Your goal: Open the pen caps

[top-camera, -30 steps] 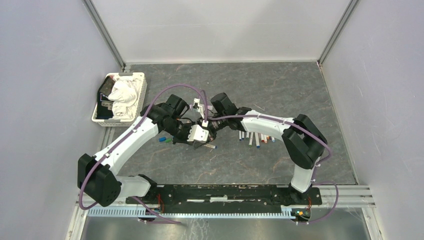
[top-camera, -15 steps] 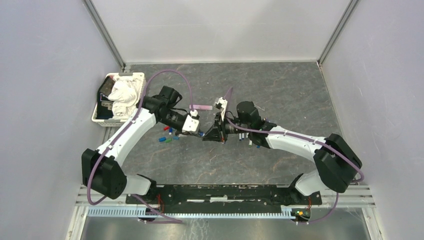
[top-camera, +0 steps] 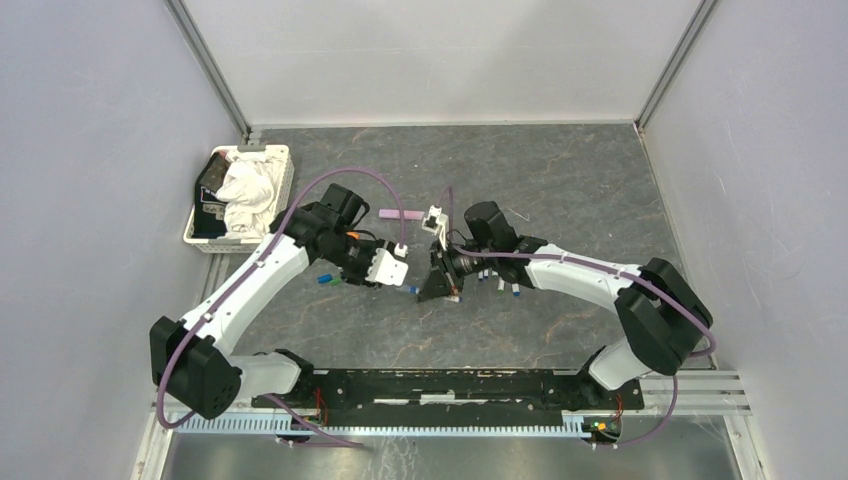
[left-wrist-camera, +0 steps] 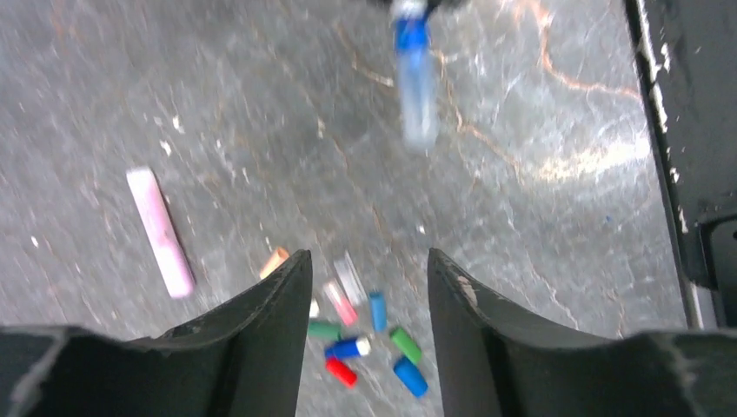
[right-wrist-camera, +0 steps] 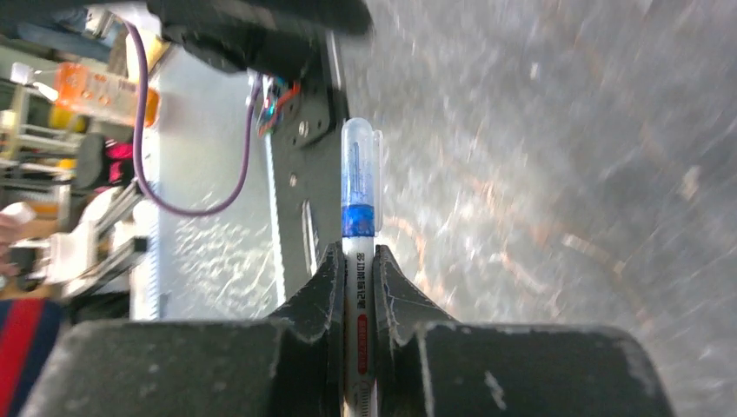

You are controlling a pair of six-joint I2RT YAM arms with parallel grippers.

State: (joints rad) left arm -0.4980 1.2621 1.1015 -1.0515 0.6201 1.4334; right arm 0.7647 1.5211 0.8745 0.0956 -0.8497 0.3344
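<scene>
The right end effector pinches a light pen, so the wide, empty left end effector should grab its small, slippery-looking pen cap by the sides.

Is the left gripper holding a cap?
No, the left gripper is open with nothing between its fingers; the caps lie loose below it.

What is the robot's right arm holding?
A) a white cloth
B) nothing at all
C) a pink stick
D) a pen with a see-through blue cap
D: in the right wrist view, the right arm's jaws are shut on the white barrel of a pen, and its see-through blue cap sticks out past them, not yet pulled off.
</scene>
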